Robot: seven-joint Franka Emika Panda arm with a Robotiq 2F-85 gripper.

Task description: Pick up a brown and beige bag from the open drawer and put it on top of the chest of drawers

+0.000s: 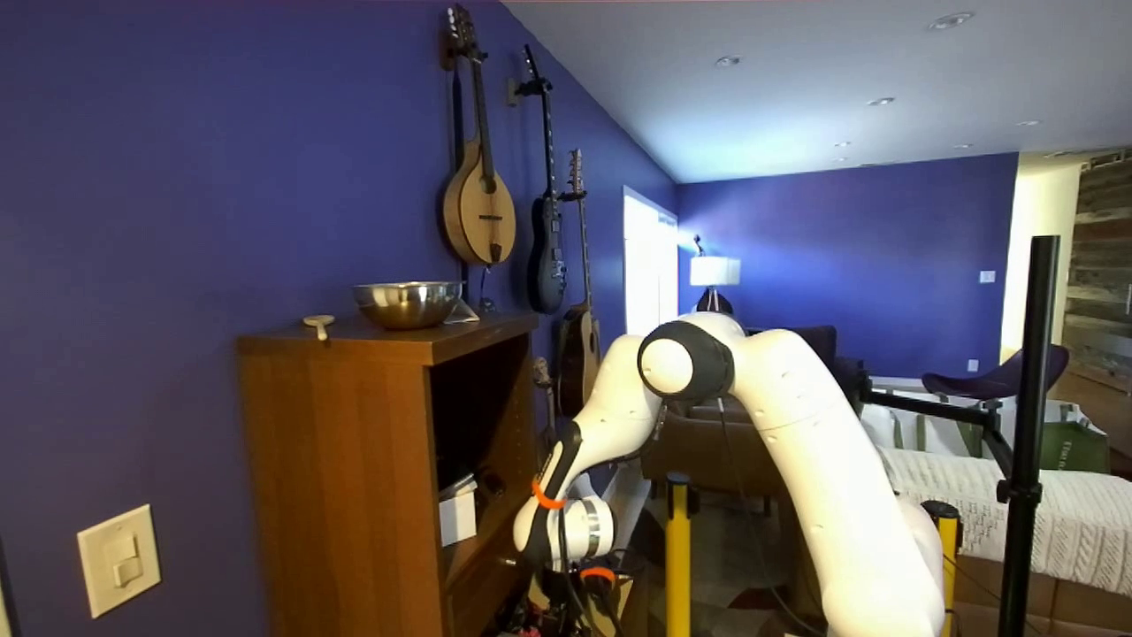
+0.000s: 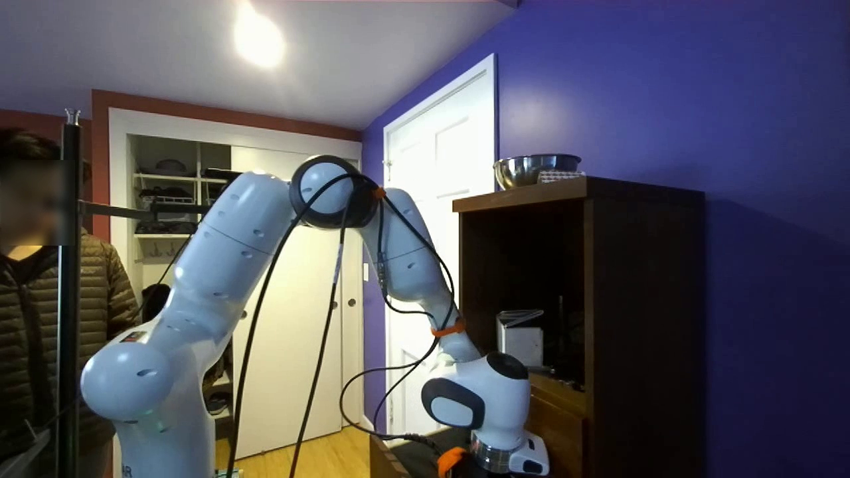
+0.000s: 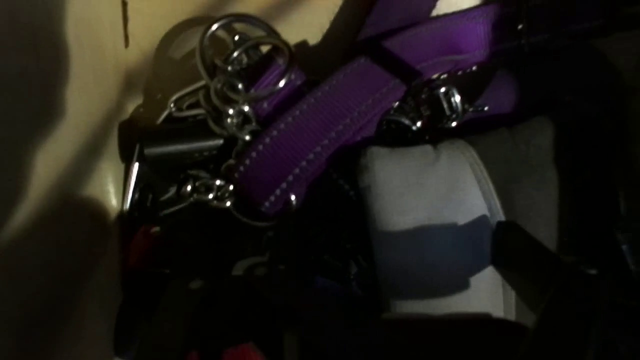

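Note:
The chest of drawers (image 1: 345, 478) stands against the blue wall and also shows in an exterior view (image 2: 644, 318). The open drawer (image 2: 382, 463) is low at its front, mostly below the frame. In the wrist view I see the drawer's pale wooden inside (image 3: 92, 115). The bag (image 3: 425, 187) lies there, soft and light beige-grey with a darker side; a dark shadow crosses it. My gripper (image 3: 400, 245) is down at the drawer over the bag. One dark finger is at the bag's right edge; the left finger is lost in darkness. Fingertips are hidden in both exterior views.
A metal bowl (image 1: 409, 310) and a small beige object (image 1: 318, 324) are on the chest top. A white box (image 2: 521, 342) is on the shelf. Purple strap (image 3: 325, 130) and metal chains (image 3: 235, 95) crowd the bag. A yellow post (image 1: 678, 557) and person (image 2: 40, 345) stand nearby.

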